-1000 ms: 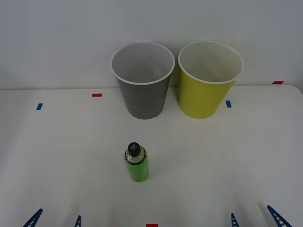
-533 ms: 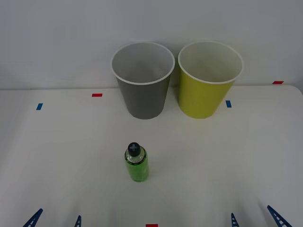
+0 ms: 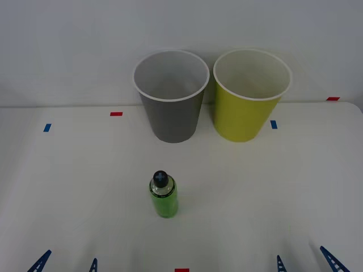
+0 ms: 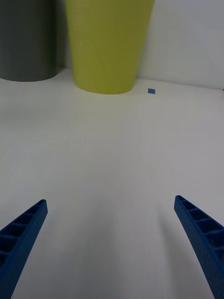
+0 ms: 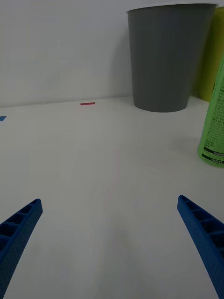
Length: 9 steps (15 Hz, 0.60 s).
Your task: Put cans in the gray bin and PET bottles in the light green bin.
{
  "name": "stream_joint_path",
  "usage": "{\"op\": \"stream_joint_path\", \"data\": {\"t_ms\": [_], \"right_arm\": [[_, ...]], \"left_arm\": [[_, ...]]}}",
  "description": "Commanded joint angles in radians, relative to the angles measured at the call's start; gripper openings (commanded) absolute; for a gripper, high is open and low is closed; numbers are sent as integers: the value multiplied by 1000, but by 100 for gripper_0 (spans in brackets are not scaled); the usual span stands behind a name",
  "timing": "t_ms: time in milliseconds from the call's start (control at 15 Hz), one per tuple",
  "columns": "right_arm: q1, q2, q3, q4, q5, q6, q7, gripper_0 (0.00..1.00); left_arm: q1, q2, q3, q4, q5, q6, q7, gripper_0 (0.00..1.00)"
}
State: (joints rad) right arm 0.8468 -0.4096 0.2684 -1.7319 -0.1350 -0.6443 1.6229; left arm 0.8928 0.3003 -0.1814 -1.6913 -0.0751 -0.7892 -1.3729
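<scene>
A small PET bottle (image 3: pixel 163 196) with a green body and black cap stands upright mid-table, its side also seen as the bottle (image 5: pixel 213 121) in the left wrist view. At the back stand the gray bin (image 3: pixel 171 96) and, to its right, the light green bin (image 3: pixel 249 93); the gray bin (image 5: pixel 165 56) and the light green bin (image 4: pixel 109 42) show close up in the wrist views. My left gripper (image 3: pixel 67 263) is open at the front edge, left of the bottle. My right gripper (image 3: pixel 306 260) is open at the front right. No cans are in view.
The white table (image 3: pixel 272 187) carries small red tape marks (image 3: pixel 116 114) and blue tape marks (image 3: pixel 274 124). A pale wall rises just behind the bins.
</scene>
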Motion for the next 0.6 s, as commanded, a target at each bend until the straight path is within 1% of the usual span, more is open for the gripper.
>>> {"op": "stream_joint_path", "data": {"t_ms": [67,200,267,333,400,533,600], "right_arm": [[0,0,0,0,0,0,0,95],[0,0,0,0,0,0,0,95],[0,0,0,0,0,0,0,95],[0,0,0,0,0,0,0,95],[0,0,0,0,0,0,0,94],[0,0,0,0,0,0,0,94],[0,0,0,0,0,0,0,95]], "left_arm": [[-44,3,-6,70,14,-59,-2,100],[-64,39,-9,75,58,-93,-6,100],[-78,68,-13,73,63,-93,-9,100],[-101,112,-33,73,75,-97,-15,100],[-132,152,-61,73,87,-97,-20,100],[-218,255,-164,73,152,-96,-32,100],[-242,280,-190,73,164,-96,-40,100]]}}
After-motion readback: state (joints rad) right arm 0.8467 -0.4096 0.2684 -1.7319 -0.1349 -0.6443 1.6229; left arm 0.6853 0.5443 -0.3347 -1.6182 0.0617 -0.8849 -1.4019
